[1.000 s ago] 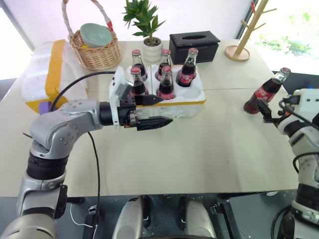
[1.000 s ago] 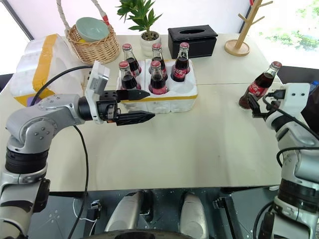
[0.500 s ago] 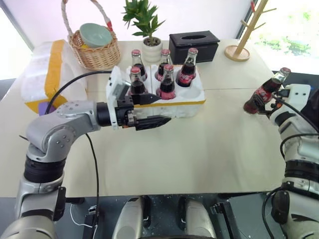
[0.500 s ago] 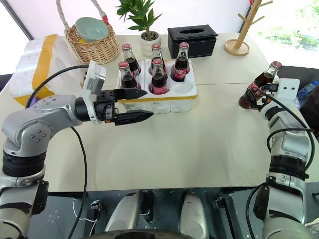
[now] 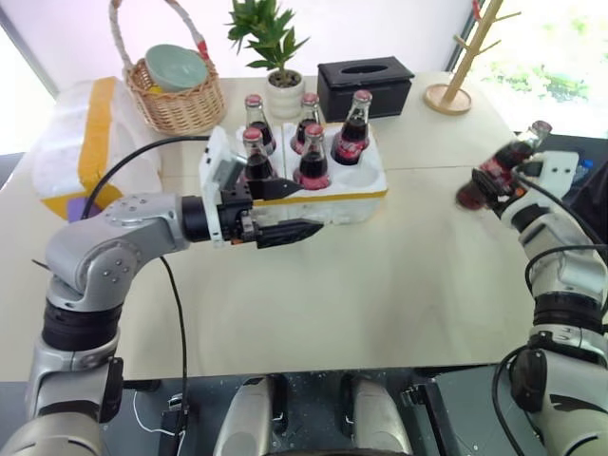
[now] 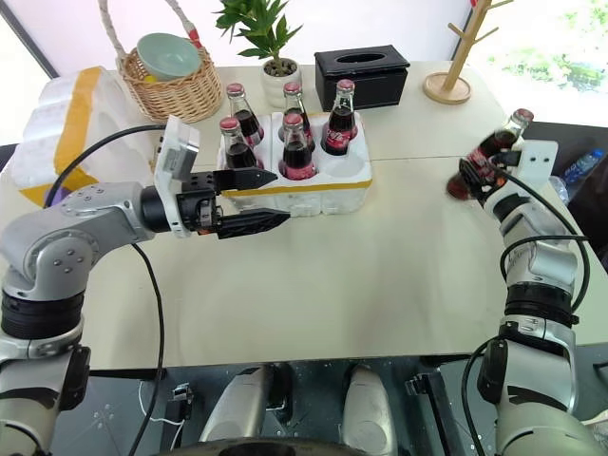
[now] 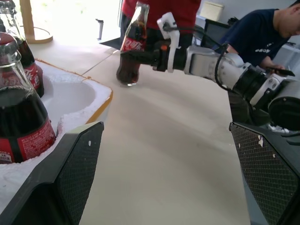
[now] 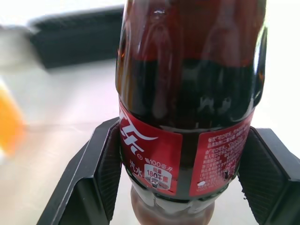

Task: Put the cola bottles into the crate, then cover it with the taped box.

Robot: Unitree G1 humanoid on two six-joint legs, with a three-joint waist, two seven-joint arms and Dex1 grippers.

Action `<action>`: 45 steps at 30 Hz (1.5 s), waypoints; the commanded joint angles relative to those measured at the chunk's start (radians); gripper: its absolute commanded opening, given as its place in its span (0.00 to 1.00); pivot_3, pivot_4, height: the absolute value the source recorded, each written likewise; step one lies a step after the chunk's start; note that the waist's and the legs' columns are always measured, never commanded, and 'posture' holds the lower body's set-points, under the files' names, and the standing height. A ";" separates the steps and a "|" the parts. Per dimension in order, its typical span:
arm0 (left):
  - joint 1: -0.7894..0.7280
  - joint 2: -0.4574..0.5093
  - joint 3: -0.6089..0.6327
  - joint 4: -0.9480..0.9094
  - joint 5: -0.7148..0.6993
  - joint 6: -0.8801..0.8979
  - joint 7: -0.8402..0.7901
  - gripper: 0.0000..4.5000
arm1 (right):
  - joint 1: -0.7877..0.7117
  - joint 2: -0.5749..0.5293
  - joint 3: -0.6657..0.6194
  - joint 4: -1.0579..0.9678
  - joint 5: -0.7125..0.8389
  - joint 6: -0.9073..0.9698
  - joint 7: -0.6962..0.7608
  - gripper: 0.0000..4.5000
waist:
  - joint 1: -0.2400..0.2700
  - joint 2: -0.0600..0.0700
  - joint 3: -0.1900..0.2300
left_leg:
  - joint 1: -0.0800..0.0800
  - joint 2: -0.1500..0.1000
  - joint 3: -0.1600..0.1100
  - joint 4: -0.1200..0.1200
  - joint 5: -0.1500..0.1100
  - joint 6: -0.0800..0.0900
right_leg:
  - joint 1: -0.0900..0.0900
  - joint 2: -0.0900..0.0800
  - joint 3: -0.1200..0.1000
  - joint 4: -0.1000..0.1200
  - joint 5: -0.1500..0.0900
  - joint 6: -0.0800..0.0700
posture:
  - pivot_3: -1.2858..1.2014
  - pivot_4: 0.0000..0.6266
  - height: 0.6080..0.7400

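Your right gripper (image 8: 180,187) is clamped on the label band of the last cola bottle (image 6: 486,157), at the table's right edge; bottle leans, cap tilted up and away from the crate, long axis roughly along that lean. From that claw, the crate (image 5: 328,190) lies well off to its left, five bottles seated, the front-right well (image 7: 65,96) open. Right arm is nearest. Left gripper (image 5: 285,209) is spread wide, empty, level just in front of the crate. Taped box (image 5: 81,133) sits beyond it, far left.
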 commanded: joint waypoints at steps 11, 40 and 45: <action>0.068 0.053 0.118 -0.083 -0.062 0.013 0.078 1.00 | -0.206 0.047 0.233 -0.340 0.121 0.187 0.141 0.61 | 0.021 -0.002 -0.001 | -0.001 -0.001 0.000 0.002 -0.001 0.001 | 0.000 -0.001 0.000 0.000 0.000 0.000 | 0.52 0.24 0.97; 0.102 0.097 0.158 -0.089 -0.026 0.007 0.099 1.00 | -0.207 0.072 0.415 -0.050 -0.140 0.082 0.321 0.99 | 0.001 -0.003 -0.002 | 0.006 0.000 -0.001 0.001 -0.001 0.000 | 0.008 0.000 -0.001 -0.001 0.000 0.000 | 0.52 0.24 0.97; 0.126 0.251 0.268 -0.136 -0.028 0.082 0.158 1.00 | -0.218 -0.108 0.329 -0.204 -0.045 0.186 0.463 0.99 | 0.004 -0.004 -0.001 | 0.000 -0.001 -0.001 0.001 -0.001 0.000 | 0.001 -0.001 -0.001 -0.001 0.000 0.000 | 0.52 0.24 0.97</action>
